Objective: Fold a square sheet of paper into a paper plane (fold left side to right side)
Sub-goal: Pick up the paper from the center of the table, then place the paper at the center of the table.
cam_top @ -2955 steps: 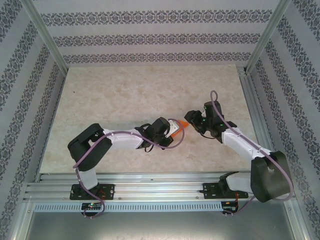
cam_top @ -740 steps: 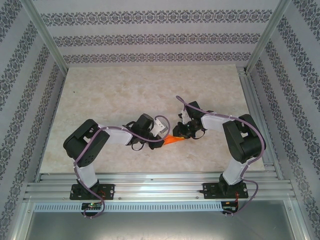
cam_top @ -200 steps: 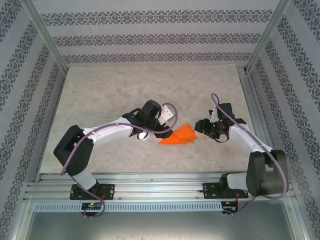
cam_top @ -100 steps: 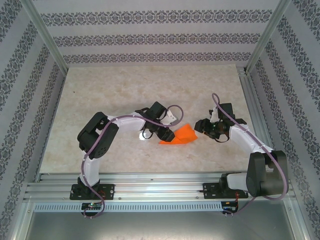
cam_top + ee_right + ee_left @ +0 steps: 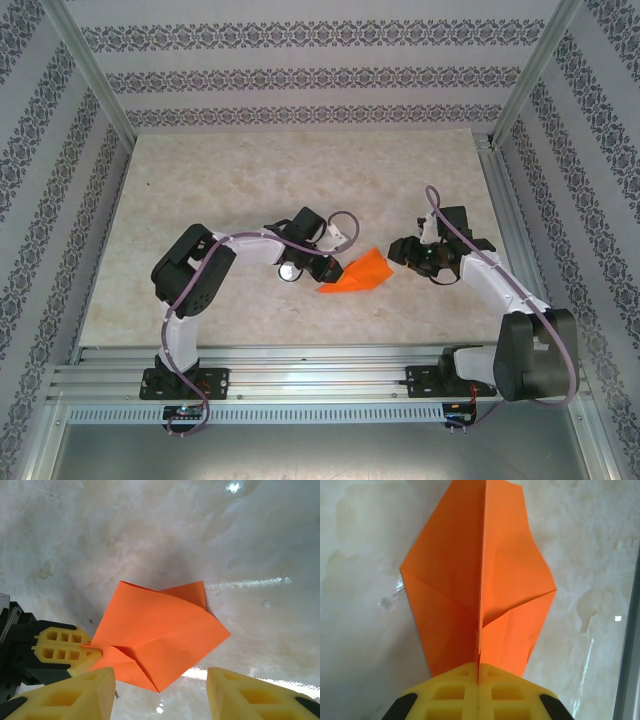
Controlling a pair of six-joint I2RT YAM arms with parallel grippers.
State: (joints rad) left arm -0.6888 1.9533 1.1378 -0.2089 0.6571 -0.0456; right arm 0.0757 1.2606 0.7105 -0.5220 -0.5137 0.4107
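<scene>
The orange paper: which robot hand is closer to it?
Left. The left hand is pinched shut on the orange paper; the right hand hovers open off its other side.

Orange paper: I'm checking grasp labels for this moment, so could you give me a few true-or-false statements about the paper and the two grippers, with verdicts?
1. The left gripper is shut on the orange paper. True.
2. The right gripper is clamped on the paper. False: its jaws stand open and grip nothing.
3. The paper is a flat, unfolded square. False: it is creased, with folded flaps meeting along a centre line.
4. In the top view the paper lies on the table between the two grippers. True.
</scene>
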